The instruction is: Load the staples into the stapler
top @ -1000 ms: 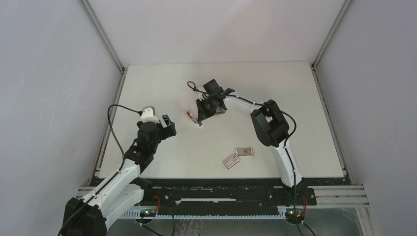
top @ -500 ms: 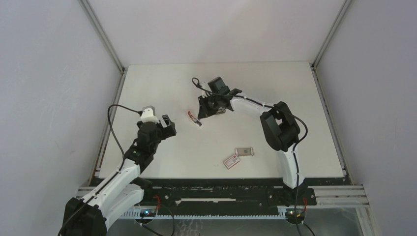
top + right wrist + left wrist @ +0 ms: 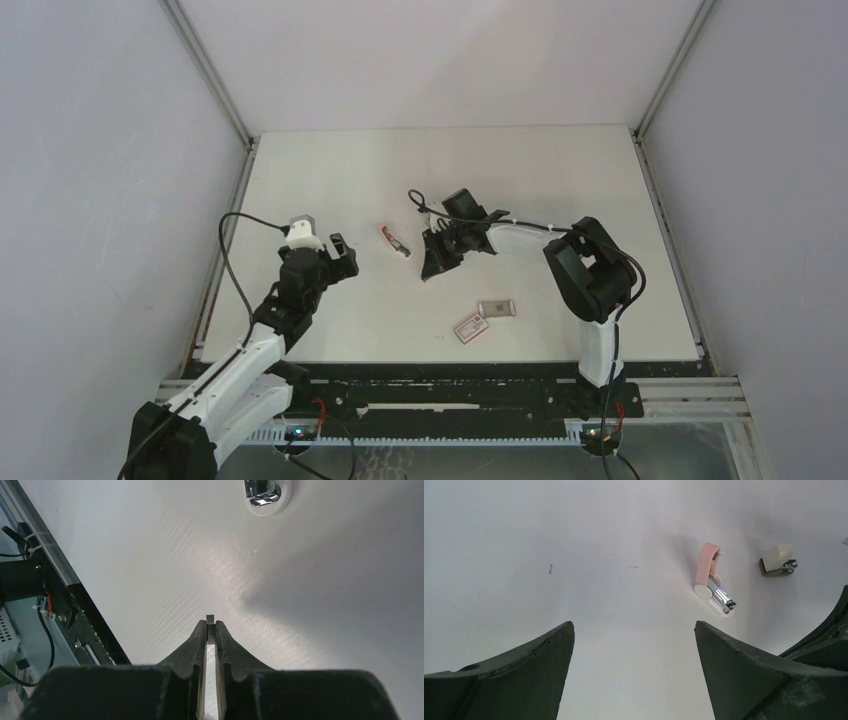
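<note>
Right end effector (image 3: 430, 272), pinching the staples (image 3: 210, 618), has drawn back from the stapler (image 3: 397, 241).

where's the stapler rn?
Top view: the stapler lies left of centre, between the left gripper and the right gripper, closer to the right one.

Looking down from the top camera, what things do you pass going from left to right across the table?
left gripper, stapler, right gripper, white sleeve with a red label, tray of staples
</note>
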